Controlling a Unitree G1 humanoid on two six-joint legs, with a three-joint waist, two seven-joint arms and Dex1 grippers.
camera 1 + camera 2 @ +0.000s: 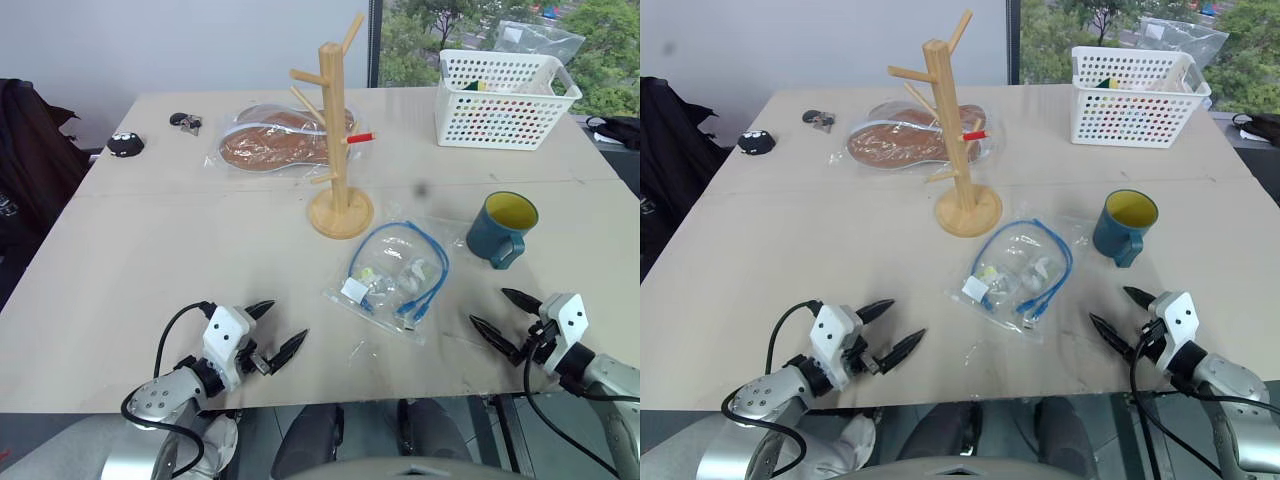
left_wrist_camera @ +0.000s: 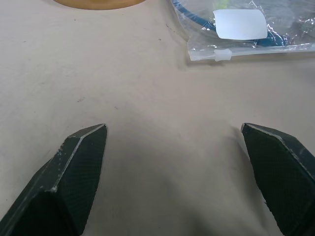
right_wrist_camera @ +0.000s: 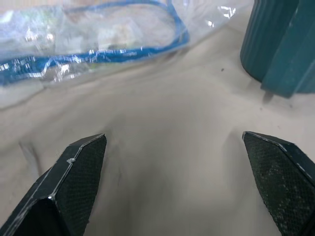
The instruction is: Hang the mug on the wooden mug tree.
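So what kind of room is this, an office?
Probably an office or lab: a large beige table beside a window overlooking trees, holding a white perforated plastic basket and a bagged blue cable.

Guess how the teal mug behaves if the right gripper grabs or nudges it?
The mug looks ceramic, so probably rigid and breakable if dropped. Its glossy ribbed wall may slip between narrow fingers; the handle looks the surer hold. Standing upright on the table, it would likelier slide than tip.

You see a dark teal mug point(image 1: 498, 232) with a yellow inside, a pale wooden mug tree point(image 1: 337, 130) with one red-tipped peg, a white perforated basket point(image 1: 502, 100), a blue cable point(image 1: 408, 270) in a clear bag, and black gripper fingers point(image 2: 74, 172).
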